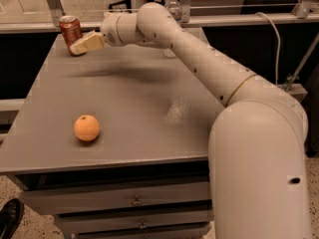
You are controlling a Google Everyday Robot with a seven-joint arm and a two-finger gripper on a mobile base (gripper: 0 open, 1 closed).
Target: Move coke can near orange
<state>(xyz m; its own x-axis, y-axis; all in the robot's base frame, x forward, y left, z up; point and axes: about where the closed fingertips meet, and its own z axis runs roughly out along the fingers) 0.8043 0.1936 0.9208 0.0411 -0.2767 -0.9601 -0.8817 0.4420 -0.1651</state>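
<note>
Hovering just beside the can (pixel 70 28) at the far left corner of the bench (pixel 134 98), the gripper (pixel 78 48) sits at the can's right side, level with its upper part. Spread or pressed together: cannot tell from this view. Contact with the can also cannot be told, and nothing looks lifted.

The arm (pixel 199 59) stretches from the near right across to the far left. That is probably because the can stands at the corner farthest from the base. The wrist is angled down and leftward, so the gripper comes at the can from the side, which suits a side grasp on a standing cylinder.

The can is upright, long axis vertical, silver top up, red wall facing the camera. The pull tab's direction is too small to read.

The orange (pixel 86 128) rests toward the front left edge, well apart from the can, with its dark stem dimple roughly upward. A water bottle (pixel 173 4) stands at the far edge behind the arm and is not part of the job.

Judged stage: approach to grasp, with the carry along the left edge toward the orange not yet begun. Risk: a nudge at the upper part could tip the can off the far left corner.
</note>
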